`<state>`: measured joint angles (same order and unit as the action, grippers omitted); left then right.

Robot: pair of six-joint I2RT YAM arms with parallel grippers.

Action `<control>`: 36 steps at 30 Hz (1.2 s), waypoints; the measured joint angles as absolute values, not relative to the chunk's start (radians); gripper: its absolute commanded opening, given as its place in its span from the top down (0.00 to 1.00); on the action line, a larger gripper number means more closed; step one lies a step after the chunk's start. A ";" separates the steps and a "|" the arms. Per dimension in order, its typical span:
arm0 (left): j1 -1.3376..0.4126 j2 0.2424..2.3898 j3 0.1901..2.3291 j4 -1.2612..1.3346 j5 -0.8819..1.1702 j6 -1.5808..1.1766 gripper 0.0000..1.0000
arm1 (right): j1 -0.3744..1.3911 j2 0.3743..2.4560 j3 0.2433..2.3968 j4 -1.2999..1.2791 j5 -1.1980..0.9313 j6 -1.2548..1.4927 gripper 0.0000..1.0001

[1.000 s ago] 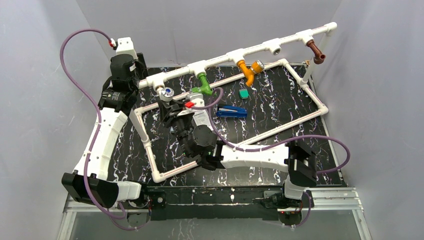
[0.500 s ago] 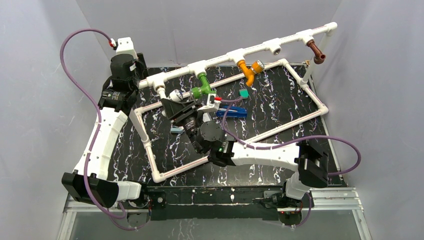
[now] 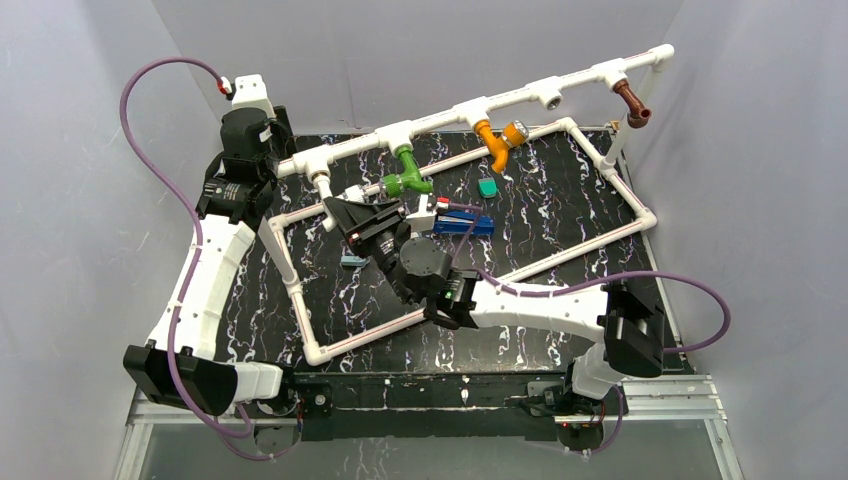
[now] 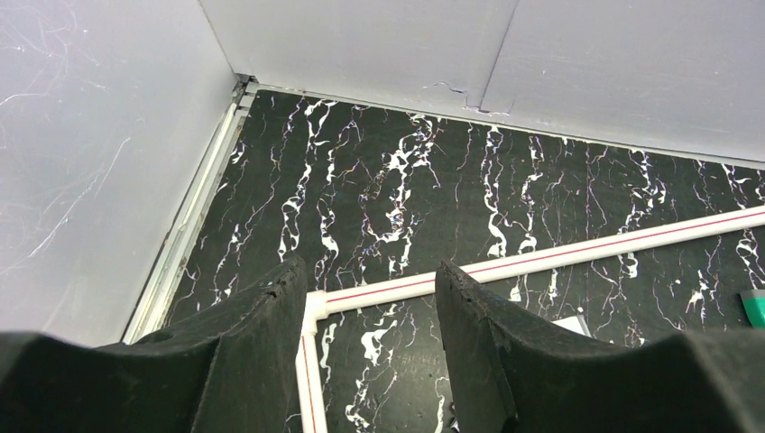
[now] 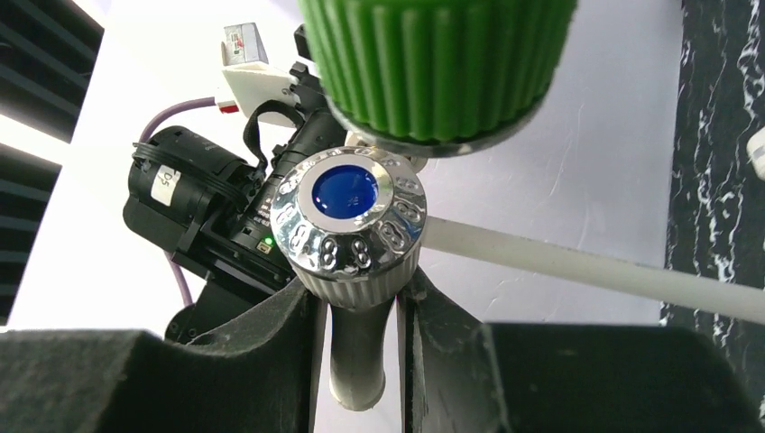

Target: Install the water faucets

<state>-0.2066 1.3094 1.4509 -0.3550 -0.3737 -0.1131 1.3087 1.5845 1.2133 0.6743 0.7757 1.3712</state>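
My right gripper [image 5: 361, 302] is shut on the white faucet [image 5: 350, 225], pinching its spout below the chrome knob with the blue centre. From above, the white faucet [image 3: 352, 192] sits at the leftmost tee [image 3: 318, 165] of the raised pipe rail. Green faucet [image 3: 405, 176], orange faucet [image 3: 493, 146] and brown faucet [image 3: 632, 104] hang from other tees. The green faucet's knob [image 5: 437, 63] fills the top of the right wrist view. My left gripper [image 4: 370, 269] is open and holds nothing, over the far left corner of the pipe frame [image 4: 541, 257].
One tee [image 3: 548, 97] on the rail between the orange and brown faucets carries nothing. A flat blue box [image 3: 463, 222], a small teal piece [image 3: 487, 187] and a small bluish piece [image 3: 352, 260] lie on the black marbled table inside the rectangular pipe frame [image 3: 620, 190].
My right wrist has rolled with the white faucet in its grip, which stayed at the leftmost tee as its knob turned to the right, and the right elbow swung right. The left arm has stayed still.
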 measured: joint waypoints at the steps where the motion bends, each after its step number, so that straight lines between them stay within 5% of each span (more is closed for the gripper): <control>1: -0.207 1.309 1.451 -0.355 -0.374 -0.113 0.48 | 1.307 1.581 1.213 0.658 0.768 1.405 0.99; 7: -0.207 1.307 1.450 -0.356 -0.374 -0.113 0.48 | 1.302 1.571 1.213 0.621 0.743 1.479 0.97; 13: -0.207 1.305 1.448 -0.356 -0.374 -0.113 0.48 | 1.301 1.569 1.213 0.609 0.735 1.506 0.68; 21: -0.213 1.296 1.448 -0.373 -0.353 -0.117 0.48 | 1.289 1.566 1.200 0.616 0.702 1.515 0.43; 36: -0.216 1.295 1.447 -0.378 -0.339 -0.120 0.48 | 1.280 1.557 1.133 0.710 0.647 1.416 0.20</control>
